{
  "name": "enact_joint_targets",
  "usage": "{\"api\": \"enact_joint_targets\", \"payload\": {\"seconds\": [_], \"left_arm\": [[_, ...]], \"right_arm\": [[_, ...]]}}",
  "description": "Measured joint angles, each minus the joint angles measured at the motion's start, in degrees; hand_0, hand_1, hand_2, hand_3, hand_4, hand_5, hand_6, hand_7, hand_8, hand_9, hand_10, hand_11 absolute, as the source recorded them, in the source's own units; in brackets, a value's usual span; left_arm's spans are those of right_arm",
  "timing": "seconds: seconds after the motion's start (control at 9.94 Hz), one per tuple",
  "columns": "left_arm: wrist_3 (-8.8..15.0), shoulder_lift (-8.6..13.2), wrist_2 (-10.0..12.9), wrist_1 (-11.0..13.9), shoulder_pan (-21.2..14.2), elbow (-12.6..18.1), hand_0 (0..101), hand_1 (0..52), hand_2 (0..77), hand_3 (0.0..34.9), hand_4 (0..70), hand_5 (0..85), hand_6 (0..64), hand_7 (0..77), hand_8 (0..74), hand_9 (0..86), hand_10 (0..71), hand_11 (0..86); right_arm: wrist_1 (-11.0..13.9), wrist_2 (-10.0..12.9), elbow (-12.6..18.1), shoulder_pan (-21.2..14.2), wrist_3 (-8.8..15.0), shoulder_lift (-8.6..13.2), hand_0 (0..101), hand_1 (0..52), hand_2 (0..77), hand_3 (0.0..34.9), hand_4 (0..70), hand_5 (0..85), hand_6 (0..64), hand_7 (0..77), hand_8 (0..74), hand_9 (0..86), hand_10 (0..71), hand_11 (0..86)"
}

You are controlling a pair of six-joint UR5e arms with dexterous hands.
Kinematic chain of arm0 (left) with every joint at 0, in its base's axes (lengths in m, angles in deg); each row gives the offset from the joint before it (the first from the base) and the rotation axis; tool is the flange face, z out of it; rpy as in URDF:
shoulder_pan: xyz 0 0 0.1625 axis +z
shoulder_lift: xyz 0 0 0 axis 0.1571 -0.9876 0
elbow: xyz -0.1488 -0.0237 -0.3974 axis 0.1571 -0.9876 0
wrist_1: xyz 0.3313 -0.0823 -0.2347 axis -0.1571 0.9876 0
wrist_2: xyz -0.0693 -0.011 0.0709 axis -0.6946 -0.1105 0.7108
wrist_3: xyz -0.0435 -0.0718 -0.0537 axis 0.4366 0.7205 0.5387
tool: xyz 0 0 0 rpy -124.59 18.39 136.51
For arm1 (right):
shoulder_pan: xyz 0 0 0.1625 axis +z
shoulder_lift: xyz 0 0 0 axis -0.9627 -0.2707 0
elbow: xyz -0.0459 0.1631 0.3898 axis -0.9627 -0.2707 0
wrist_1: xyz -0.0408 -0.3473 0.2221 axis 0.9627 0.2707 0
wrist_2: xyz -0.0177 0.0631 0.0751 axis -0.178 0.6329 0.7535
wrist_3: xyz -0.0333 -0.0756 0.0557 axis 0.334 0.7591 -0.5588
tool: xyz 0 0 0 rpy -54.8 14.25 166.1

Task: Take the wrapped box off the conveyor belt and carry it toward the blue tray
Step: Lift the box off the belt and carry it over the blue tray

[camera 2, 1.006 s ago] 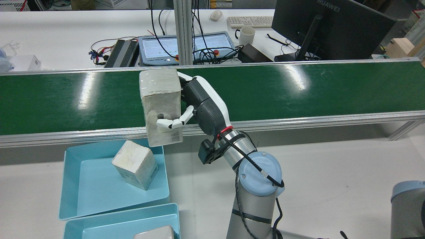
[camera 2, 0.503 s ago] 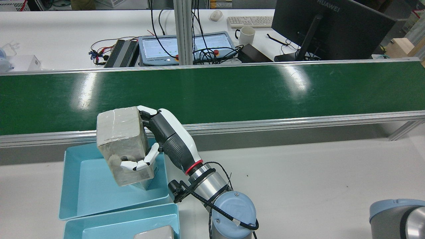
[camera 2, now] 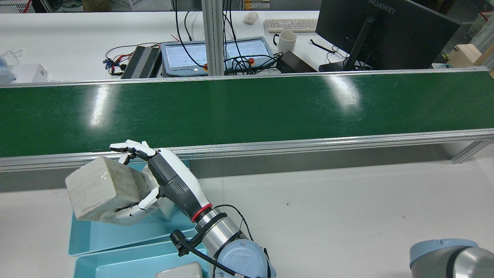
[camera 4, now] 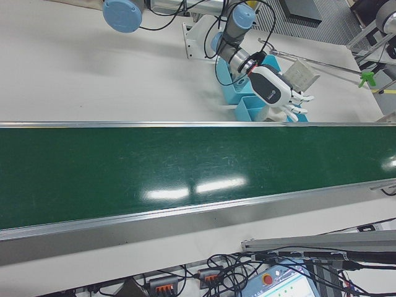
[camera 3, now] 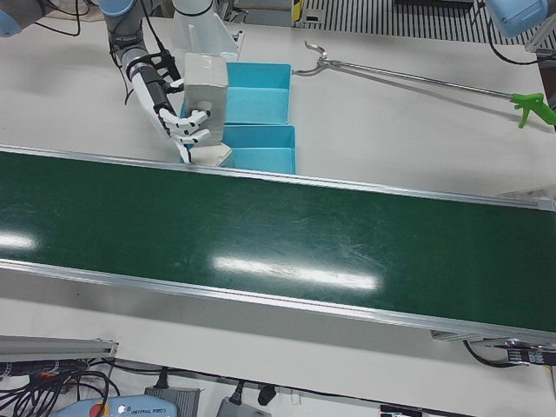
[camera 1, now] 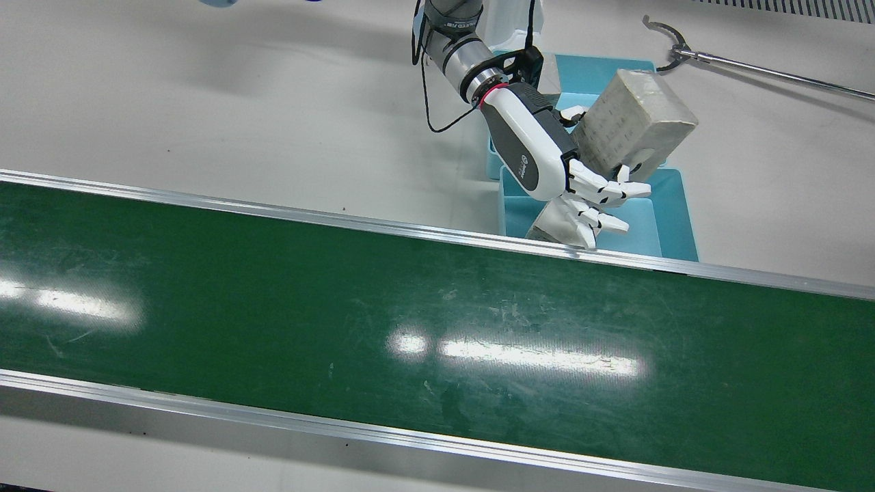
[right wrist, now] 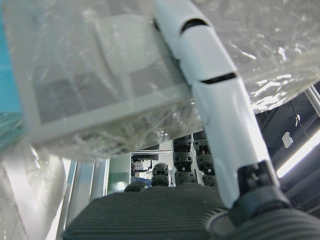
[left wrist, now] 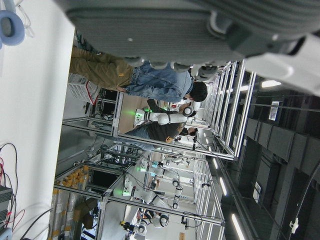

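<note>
wrapped box [camera 2: 104,191] | in robot hand [camera 2: 154,181] over blue tray [camera 2: 100,235] | monitor [camera 2: 386,34]: HUAWEI

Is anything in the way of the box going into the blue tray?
Yes, a second box already sits in the tray, at the end nearest the belt, just under the hand. The box is held above the tray's other side, and nothing else visible blocks it.

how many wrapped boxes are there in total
3 wrapped boxes. One is held in the hand above the blue tray by the belt; one sits in that tray, mostly hidden behind the hand; one lies in the second tray at the rear view's bottom edge.
</note>
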Motion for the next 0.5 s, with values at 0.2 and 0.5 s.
{"api": "enact_joint_targets", "payload": {"seconds": [0.2,0.5], "left_arm": [[0.0,0.0,0.0,0.0,0.0,0.0,0,0.0,0.5,0.0,0.0,1.1,0.5,0.5,0.5,0.5,0.5,0.5],[0.0,0.0,0.0,0.0,0.0,0.0,0,0.0,1.1,0.0,0.0,1.1,0.5,0.5,0.5,0.5,0.5,0.5]], "right_arm": [[0.0,-0.2,-0.7,-0.4,0.0,1.0,54,30.0,14.7,0.0,16.9,12.5,10.9,43.6,0.0,18.0,0.0,1.6],[0.0,-0.3,-0.5,-0.5,-0.3,1.1,54,15.3,16.4,2.7,15.3,10.9,8.7,21.8,1.6,1.6,0.0,1.6]]}}
